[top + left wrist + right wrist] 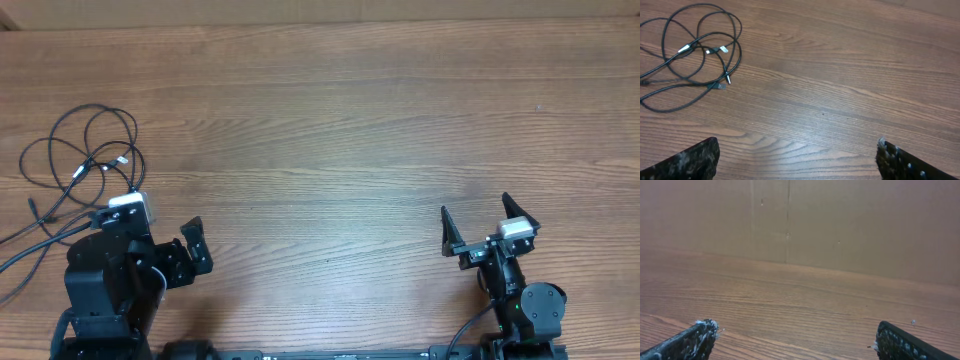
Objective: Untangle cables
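Far left: the cables (85, 160) lie on the wooden table (330, 110) near its left edge. They are thin black cords in loose overlapping loops, with a couple of strands trailing toward the left border of the overhead view. The loops cross each other at several spots and we can't tell from here how many cords there are.

The left wrist view shows the same bundle (700, 55) in the upper left. Small silver plugs (722, 49) sit inside the loops, and two more ends lie just below them at the lower edge of the tangle. Everything lies flat on the wood.

Next is the left gripper (797, 144). Its jaws are spread wide, one finger in each bottom corner of its wrist view, with bare wood between them. It holds nothing. The cables are ahead of it and off to its left, apart from both fingers. From overhead we see the arm parked just below and right of the bundle.

The middle of the table shows only wood grain.

On the right is the right gripper (476, 208). It is spread too, both fingers pointing up the table, with nothing between them. Its wrist view shows wood and a plain brown backdrop (840, 220) beyond the table edge. It is well apart from the cables.
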`<state>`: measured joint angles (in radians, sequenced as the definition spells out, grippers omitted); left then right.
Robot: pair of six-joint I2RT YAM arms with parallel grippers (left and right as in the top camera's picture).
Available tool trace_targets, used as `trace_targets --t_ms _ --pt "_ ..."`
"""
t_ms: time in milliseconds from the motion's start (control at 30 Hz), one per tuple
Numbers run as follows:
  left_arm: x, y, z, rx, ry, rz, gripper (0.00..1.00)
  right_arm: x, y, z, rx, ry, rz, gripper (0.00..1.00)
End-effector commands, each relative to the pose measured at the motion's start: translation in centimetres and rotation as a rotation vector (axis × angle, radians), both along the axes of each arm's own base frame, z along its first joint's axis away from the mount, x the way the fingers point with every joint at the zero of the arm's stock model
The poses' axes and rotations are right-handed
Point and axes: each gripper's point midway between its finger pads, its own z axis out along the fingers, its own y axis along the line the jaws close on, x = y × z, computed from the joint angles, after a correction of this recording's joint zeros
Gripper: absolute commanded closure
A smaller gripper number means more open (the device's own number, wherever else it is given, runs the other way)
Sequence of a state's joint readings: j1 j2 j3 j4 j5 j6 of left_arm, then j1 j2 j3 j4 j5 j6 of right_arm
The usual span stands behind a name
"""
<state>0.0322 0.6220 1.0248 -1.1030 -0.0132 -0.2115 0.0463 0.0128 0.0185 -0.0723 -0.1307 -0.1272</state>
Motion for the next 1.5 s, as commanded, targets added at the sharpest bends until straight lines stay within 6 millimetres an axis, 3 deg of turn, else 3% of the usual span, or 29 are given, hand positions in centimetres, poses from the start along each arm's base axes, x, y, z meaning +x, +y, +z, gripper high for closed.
trace_targets --t_ms 0,233,367,533,667,900,1300,1467 --pt "0.0 0.1 -0.3 -0.007 0.006 0.015 0.00 0.0 -0.2 -0.3 0.007 0.002 -0.011 0.00" --pt "-0.6 0.2 -0.3 0.014 -0.011 0.012 0.00 0.0 -0.2 -0.3 0.007 0.002 -0.011 0.00" --pt "-0.8 0.2 -2.8 0.015 -0.032 0.005 0.00 0.0 -0.2 -0.3 0.007 0.002 -0.011 0.00" --pt "0.7 -0.4 -5.4 -0.012 -0.142 -0.019 0.00 0.0 -0.2 -0.3 0.007 0.002 -0.011 0.00" --pt "2.4 -1.4 -6.3 -0.038 -0.274 -0.070 0.00 0.0 -0.2 -0.3 0.007 0.002 -0.011 0.00" --pt "4.2 -2.2 -5.6 -0.042 -0.548 -0.120 0.01 0.0 -0.2 -0.3 0.007 0.002 -0.012 0.00" --pt "4.2 -1.4 -1.8 0.093 -0.958 -0.106 0.00 0.0 -0.2 -0.3 0.007 0.002 -0.011 0.00" --pt "4.3 -0.9 -2.1 0.110 -0.962 -0.076 0.00 0.0 -0.2 -0.3 0.007 0.002 -0.011 0.00"
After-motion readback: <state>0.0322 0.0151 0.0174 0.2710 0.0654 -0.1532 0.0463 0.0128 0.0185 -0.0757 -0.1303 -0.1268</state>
